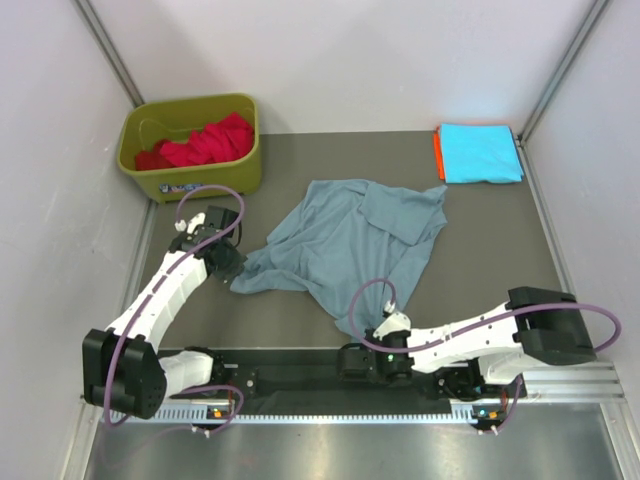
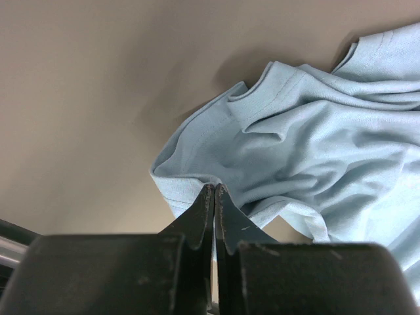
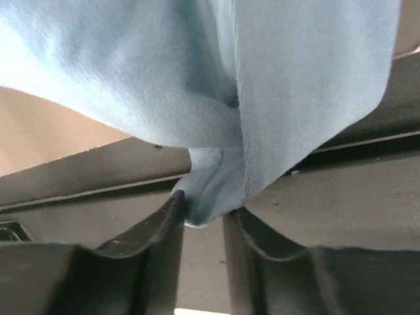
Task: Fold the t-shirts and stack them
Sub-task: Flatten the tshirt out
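A grey-blue tee [image 1: 345, 240] lies crumpled mid-worktop [image 1: 500, 240], its length running from the near edge toward the far right. The left end effector [image 1: 228, 262] sits at the tee's left corner, jaws pressed together and seemingly pinching the hem. The right end effector [image 1: 385, 325] is at the tee's nearest corner, jaws narrowly parted around a bunched fold of hem that touches both. The cloth spreads away from both grips, so the edge between them is probably what must be drawn taut next.

The wrist views and the overhead view all show the cloth at the fingertips. Only the overhead view shows a cyan tee [image 1: 480, 152] stacked on an orange tee [image 1: 437, 155] at far right, and red tees [image 1: 205, 140] in the bin [image 1: 190, 178] at far left.
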You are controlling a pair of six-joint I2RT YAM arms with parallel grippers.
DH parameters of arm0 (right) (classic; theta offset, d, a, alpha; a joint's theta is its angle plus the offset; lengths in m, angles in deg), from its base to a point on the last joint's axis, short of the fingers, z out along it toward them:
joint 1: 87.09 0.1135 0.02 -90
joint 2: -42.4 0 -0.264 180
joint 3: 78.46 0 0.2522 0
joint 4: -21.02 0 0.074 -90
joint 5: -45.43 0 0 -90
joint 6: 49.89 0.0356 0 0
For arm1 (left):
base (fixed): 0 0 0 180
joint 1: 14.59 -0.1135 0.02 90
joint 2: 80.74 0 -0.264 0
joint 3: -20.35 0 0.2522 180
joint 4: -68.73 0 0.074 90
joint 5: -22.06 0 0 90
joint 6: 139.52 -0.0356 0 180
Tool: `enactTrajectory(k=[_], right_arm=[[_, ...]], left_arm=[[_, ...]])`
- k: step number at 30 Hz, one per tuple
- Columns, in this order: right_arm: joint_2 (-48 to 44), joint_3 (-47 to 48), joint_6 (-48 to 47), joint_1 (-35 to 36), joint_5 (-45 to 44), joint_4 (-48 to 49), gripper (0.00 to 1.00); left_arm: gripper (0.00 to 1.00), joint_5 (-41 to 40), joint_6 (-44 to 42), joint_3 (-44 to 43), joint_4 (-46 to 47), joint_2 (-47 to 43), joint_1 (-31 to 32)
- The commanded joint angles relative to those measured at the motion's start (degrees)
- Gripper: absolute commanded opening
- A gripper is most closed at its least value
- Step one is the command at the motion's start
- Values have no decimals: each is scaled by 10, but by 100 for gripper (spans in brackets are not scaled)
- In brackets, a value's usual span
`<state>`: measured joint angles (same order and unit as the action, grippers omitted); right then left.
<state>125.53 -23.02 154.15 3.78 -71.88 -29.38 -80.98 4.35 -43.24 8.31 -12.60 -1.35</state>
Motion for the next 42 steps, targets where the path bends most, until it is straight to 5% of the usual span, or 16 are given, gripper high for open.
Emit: enactTrajectory(k=[1, 2, 8, 13, 16, 20, 28, 31, 37, 42], right_arm=[[8, 4, 399, -5, 7, 19, 7], [8, -2, 399, -4, 9, 21, 0], [-49, -32, 393, -5, -39, -23, 0], [-262, -79, 337, -23, -183, -145, 0], [-392, -63, 160, -84, -261, -196, 0], [-479, -23, -229, -224, -274, -88, 0], [-411, 112, -607, -395, -169, 27, 0], [-391, 176, -754, -537, -91, 37, 0], [-330, 344, -920, -662, -41, 11, 0], [-288, 417, -965, -681, -27, 67, 0]], left_arm=[[0, -11, -7, -8, -3, -5, 2], [0, -12, -6, -9, -2, -6, 2], [0, -13, -21, -24, -10, -14, 2], [0, -9, -63, -67, -9, -22, 2], [0, 12, -104, -98, 4, -30, 0], [0, 38, -143, -125, 39, -55, 0], [0, 124, -176, -158, 97, -93, 0], [0, 106, -214, -199, 75, -88, 0], [0, -11, -262, -348, -35, -50, -1], [0, -33, -274, -468, -41, -15, -1]])
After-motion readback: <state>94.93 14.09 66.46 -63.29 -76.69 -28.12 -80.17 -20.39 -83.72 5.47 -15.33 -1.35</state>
